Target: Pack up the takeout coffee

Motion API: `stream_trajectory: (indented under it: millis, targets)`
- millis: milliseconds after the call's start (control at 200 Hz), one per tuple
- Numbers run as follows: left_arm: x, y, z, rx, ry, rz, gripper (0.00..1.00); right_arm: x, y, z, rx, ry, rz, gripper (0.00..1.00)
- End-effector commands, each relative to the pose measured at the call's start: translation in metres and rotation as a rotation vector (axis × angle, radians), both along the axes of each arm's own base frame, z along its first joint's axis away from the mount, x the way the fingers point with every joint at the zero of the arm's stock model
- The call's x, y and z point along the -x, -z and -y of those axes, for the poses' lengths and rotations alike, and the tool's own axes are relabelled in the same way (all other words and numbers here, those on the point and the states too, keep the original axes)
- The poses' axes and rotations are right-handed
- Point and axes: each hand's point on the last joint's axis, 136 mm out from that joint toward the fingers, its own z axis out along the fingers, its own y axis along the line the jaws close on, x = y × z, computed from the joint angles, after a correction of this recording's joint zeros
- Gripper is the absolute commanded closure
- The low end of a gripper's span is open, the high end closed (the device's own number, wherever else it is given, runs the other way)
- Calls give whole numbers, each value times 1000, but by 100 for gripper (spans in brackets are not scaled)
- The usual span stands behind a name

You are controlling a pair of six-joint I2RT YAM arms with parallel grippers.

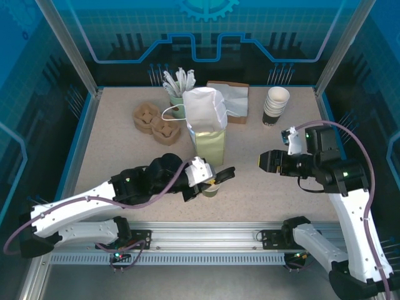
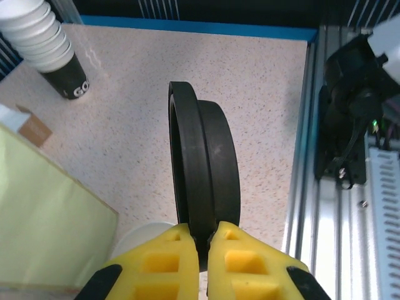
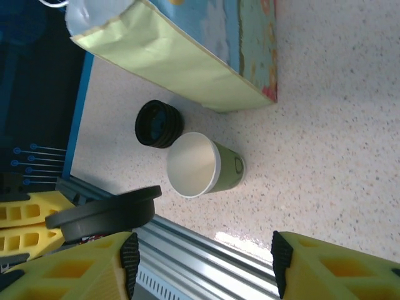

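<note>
Speckled bench (image 1: 112,156) inside a blue-walled cell: the coffee cup (image 3: 200,165) stands lidless near the front edge, just on the near side of the paper bag (image 1: 206,134) and beside a stack of lids (image 3: 158,124). Left fingers (image 2: 162,259) pinch a black lid (image 2: 203,181) by its rim, well above the cup's mouth. Right fingers (image 3: 69,269) are spread, holding nothing. The cup looks empty, so light: a lid pressed on tilted could catch one side and tip it towards the rail (image 1: 206,234)

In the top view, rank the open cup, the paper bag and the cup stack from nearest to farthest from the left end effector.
1. Cup, right at the left end effector, near edge.
2. Bag, just behind, centre.
3. Cup stack, back right.
</note>
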Motion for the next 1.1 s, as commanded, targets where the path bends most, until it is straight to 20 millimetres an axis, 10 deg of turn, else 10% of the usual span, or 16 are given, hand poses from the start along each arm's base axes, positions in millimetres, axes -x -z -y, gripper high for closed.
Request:
stream_trajectory:
  millis: [0,715,1091]
  targets:
    - [10,8,-8,71,-68,-222,95,-4,0,-8,-72,-22,40,42]
    - [-2,47,-30,314,-316,-919,94,0,88,-40,-283,-70,-123,43]
    - [-27,59,-31,463,-368,-1086,95,-13,98,-61,-300,-107,-119,41]
